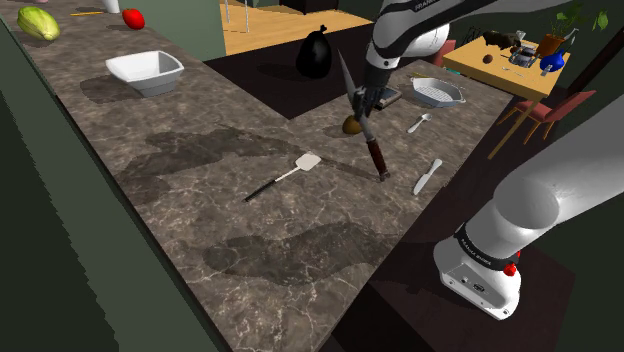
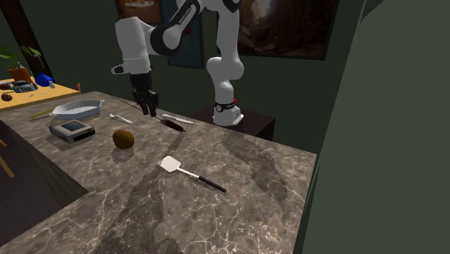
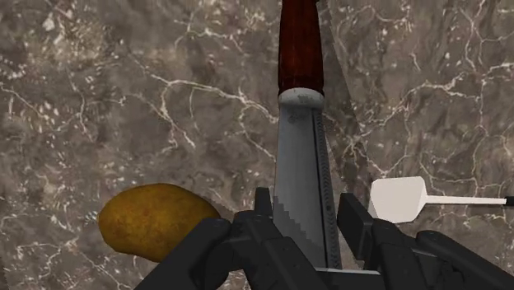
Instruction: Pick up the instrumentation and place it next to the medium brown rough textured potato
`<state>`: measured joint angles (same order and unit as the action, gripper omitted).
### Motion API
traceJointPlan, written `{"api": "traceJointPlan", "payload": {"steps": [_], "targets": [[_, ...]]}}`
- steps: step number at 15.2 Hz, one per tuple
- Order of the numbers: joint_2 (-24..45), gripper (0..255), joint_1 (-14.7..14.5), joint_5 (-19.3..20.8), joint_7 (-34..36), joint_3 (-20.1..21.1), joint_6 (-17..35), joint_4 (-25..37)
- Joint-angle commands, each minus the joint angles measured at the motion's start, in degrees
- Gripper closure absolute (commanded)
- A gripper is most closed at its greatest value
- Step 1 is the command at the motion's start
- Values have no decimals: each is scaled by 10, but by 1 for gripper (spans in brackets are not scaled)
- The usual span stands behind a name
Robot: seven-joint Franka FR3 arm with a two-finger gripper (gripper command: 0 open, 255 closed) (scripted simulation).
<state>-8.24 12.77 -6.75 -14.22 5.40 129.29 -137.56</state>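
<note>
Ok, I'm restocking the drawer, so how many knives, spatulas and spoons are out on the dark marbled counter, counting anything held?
Knives: 2 (serrated knife with red-brown handle clasped in the tool; plain pale grey knife)
Spatulas: 1 (flat white spatula with thin black handle)
Spoons: 1 (small grey spoon)
Total: 4

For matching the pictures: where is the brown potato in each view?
Shoulder view: rough brown potato right of centre, partly behind the red-brown-handled knife held by the black claw.
Second exterior view: potato left of centre, below the claw.
Wrist view: potato beside the claw.
Shared landmark: white-headed spatula.
</note>
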Motion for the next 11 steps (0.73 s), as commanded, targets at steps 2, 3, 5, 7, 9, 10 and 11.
{"api": "traceJointPlan", "payload": {"steps": [2,3,5,7,9,10,11], "targets": [[8,255,21,6,-45,-26,-2,7],[12,255,28,8,-59,-35,-4,11],[21,255,42,11,-87,-52,-8,21],[32,255,56,14,-115,-68,-12,35],[45,255,69,15,-143,-84,-17,50],[52,255,76,16,-156,-91,-20,59],[60,255,82,16,-170,-99,-22,69]]}}
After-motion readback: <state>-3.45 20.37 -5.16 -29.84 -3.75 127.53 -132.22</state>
